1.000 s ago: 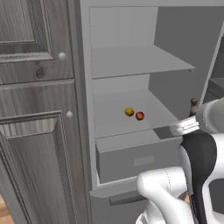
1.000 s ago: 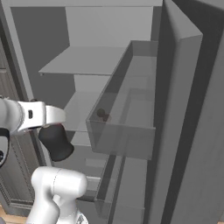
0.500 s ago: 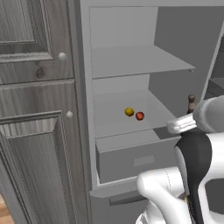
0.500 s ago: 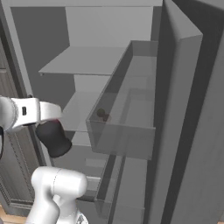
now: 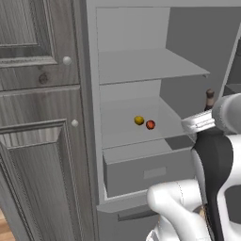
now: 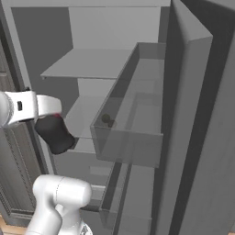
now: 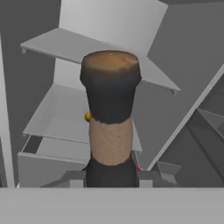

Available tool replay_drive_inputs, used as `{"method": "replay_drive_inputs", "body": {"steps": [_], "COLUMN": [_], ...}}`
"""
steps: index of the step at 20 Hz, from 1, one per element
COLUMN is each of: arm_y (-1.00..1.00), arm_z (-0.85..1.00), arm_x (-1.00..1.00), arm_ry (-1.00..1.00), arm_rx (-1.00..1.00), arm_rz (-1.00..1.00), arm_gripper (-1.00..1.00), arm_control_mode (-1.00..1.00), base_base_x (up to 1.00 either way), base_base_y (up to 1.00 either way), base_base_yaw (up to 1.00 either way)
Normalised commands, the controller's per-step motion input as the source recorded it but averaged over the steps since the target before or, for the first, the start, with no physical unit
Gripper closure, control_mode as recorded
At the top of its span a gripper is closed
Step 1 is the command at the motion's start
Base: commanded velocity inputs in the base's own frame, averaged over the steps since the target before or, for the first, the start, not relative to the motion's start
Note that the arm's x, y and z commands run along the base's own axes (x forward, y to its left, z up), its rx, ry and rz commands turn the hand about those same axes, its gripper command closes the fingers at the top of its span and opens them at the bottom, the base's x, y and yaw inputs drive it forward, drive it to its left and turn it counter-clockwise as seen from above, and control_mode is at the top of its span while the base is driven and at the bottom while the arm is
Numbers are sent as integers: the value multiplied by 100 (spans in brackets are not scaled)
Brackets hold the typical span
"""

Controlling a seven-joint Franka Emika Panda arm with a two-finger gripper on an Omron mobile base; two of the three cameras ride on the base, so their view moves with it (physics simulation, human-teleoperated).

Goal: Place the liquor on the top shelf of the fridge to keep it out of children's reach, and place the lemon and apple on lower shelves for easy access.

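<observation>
Over the last second the arm's white wrist has drifted a little higher and to the right in the left base view, and the liquor [image 5: 210, 99] has risen with it, its brown stopper now poking up just above the wrist; the lemon [image 5: 139, 120] and the apple [image 5: 150, 124] have not shifted. In the hand view the gripper [image 7: 111, 177] is closed tight on the bottle — the neck and stopper stand upright from between the dark finger tips and block the middle of that picture. The fridge [image 5: 92, 117] stands open in front of the arm, with wood-grain grey cupboards [image 5: 37, 117] to its left. The lemon and apple lie just beside each other on one of the lower shelves [image 5: 122, 132], lemon to the left, above the grey drawer box [image 5: 146, 169]. The top shelf [image 5: 141, 66] is bare, and the bottle is held well below and in front of it, near the fridge's right side. The right base view adds what the left one lacks — the open door with its clear bin [image 6: 131, 128] jutting across the shelves, which stands close to the arm's right; through the bin a small dark blob shows, probably the fruit, though too dim to be sure. Behind the bottle in the hand view, a sliver of yellow and a speck of red peek out on either side.
</observation>
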Motion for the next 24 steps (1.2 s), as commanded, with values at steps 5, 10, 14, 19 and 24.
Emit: {"method": "replay_drive_inputs", "body": {"steps": [5, 10, 14, 19, 24], "arm_y": [0, 0, 1, 0, 0], "arm_z": [23, 8, 0, 12, 65], "arm_x": [5, 14, 14, 14, 0], "arm_ry": [0, -5, -16, -17, 0], "arm_rx": [6, 14, 16, 16, 4], "arm_rz": [0, 0, 0, 0, 0], "arm_gripper": [100, 100, 100, 100, 100], "arm_control_mode": [-100, -100, -100, -100, -100], "base_base_x": [0, 0, 0, 0, 0], "base_base_y": [0, 0, 0, 0, 0], "base_base_yaw": [0, 0, 0, 0, 0]}}
